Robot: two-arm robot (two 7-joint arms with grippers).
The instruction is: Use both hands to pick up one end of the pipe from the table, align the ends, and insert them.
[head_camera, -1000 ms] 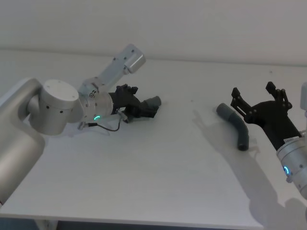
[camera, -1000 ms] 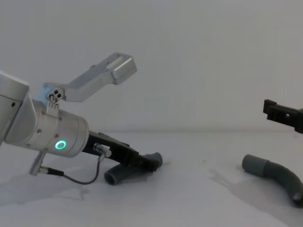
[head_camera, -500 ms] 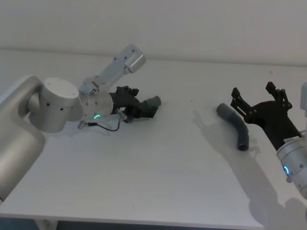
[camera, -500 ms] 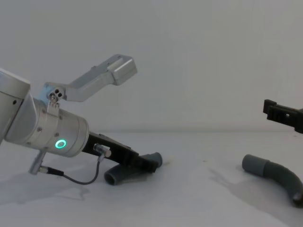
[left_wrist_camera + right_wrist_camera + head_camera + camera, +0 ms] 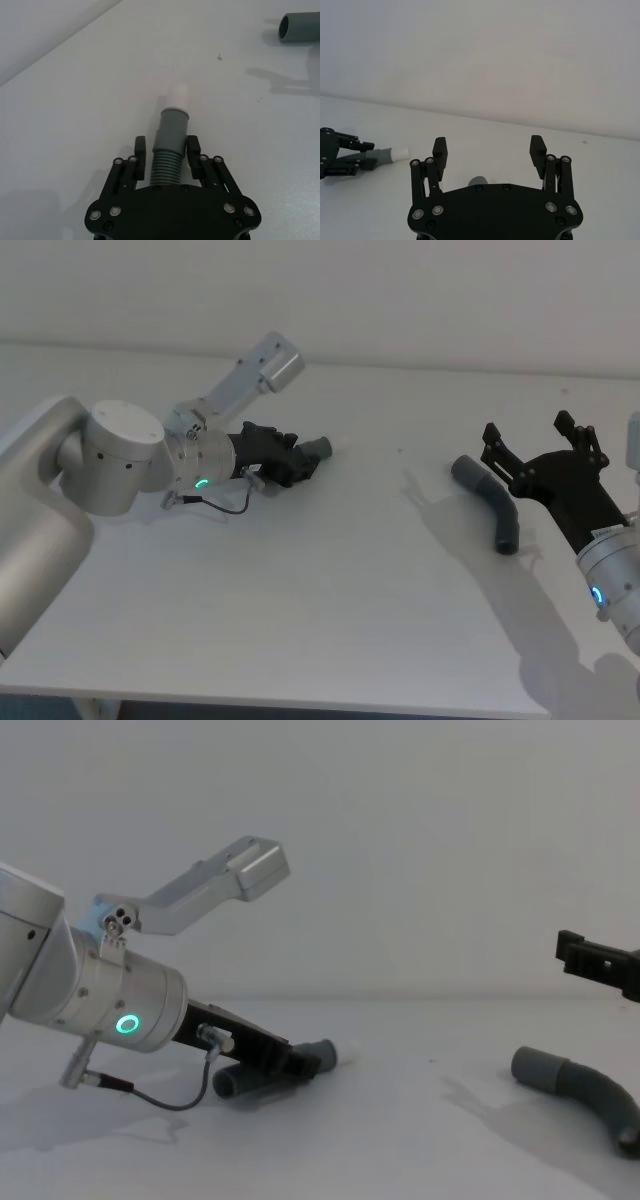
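Now the left gripper (image 5: 298, 462) lies low over the far left part of the table (image 5: 330, 590), reaching toward the middle, and its fingers (image 5: 140, 146) are still closing around the ribbed body of the left pipe piece (image 5: 166, 165). The smooth cuff (image 5: 173, 129) of this piece sticks out in front of the fingertips and carries a white tip (image 5: 181, 96) at its mouth. In the chest view the piece (image 5: 232, 1082) is tilted, its cuff (image 5: 322, 1053) a little higher than its back end; I cannot tell whether it touches the table. The silver wrist (image 5: 125, 1005) of this arm shows a green ring light, and a thin cable hangs under it. The right gripper (image 5: 527, 430) is near the right edge of the table, with its two fingers (image 5: 440, 146) wide apart and nothing between them. In the chest view it (image 5: 598, 960) hangs clearly above the surface. The right pipe piece (image 5: 490, 505) lies flat on the table just beside this gripper, on its inner side, curved, with its cuff (image 5: 464, 469) pointing toward the far edge and the other end toward the near edge. The two pipe pieces are well apart, with bare table between them.
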